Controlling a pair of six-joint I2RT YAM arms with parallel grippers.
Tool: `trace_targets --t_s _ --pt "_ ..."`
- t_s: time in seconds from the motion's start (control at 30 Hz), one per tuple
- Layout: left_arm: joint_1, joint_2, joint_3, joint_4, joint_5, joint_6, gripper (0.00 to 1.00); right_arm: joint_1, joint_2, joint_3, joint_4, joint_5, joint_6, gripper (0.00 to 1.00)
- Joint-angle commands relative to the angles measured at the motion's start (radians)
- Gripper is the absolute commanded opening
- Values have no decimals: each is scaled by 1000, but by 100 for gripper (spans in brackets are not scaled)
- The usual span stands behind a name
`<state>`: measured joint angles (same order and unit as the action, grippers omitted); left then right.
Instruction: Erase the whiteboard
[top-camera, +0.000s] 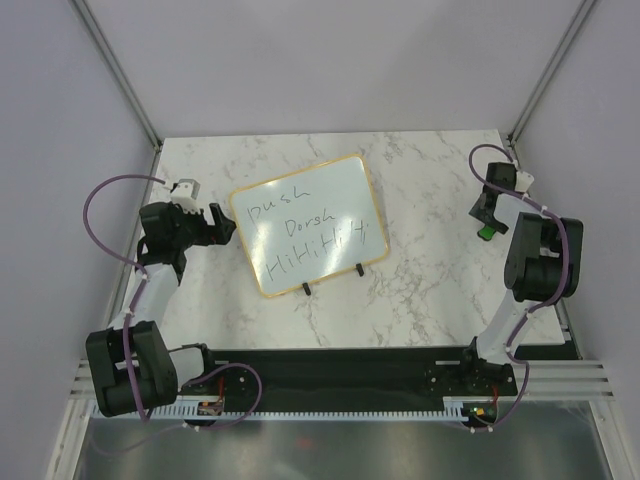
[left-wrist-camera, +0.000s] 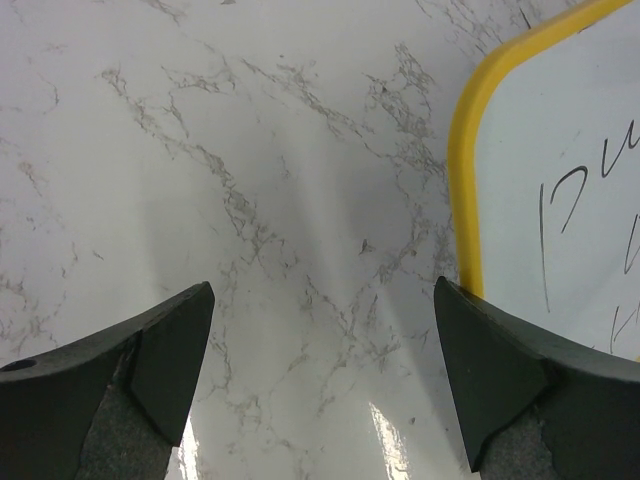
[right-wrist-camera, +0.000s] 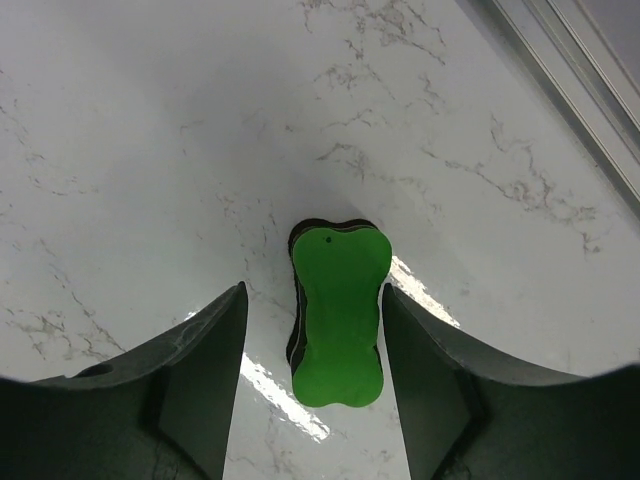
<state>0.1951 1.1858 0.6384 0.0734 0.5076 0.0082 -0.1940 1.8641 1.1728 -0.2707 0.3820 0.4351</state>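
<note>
At tabletop (top-camera: 420, 290) centre: whiteboard (top-camera: 310, 222) lies flat, black handwriting across its face, two black feet at its near edge.

Left claw (top-camera: 222, 225) stands just beside the board's left edge, fingers spread wide, nothing between them, only bare marble below. Right claw (right-wrist-camera: 312, 290) is at the far right of the tabletop, well apart from the board, half open and straddling a green eraser (right-wrist-camera: 338, 315) that rests on the marble. A gap shows at one finger; contact at the other cannot be determined.
</note>
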Motion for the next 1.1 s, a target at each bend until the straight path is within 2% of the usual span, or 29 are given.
trace_targets --t_s 0.0,0.2,0.33,0.7,0.83,1.07 --pt "1 -2 10 -3 25 19 98 -1 17 42 -5 12 -18 64" --pt "4 0 15 -30 -24 32 98 -2 7 14 4 44 -10 63" --pt "9 3 12 -40 -29 32 98 -5 9 5 14 51 -21 56" --pt "32 -12 40 -127 -41 59 98 -27 15 -19 45 -2 -35 53" --pt "47 -25 46 -138 -37 61 98 -32 9 -33 60 -25 -41 48" --pt "58 -28 60 -147 -38 62 98 -32 -12 -47 64 -42 -45 50"
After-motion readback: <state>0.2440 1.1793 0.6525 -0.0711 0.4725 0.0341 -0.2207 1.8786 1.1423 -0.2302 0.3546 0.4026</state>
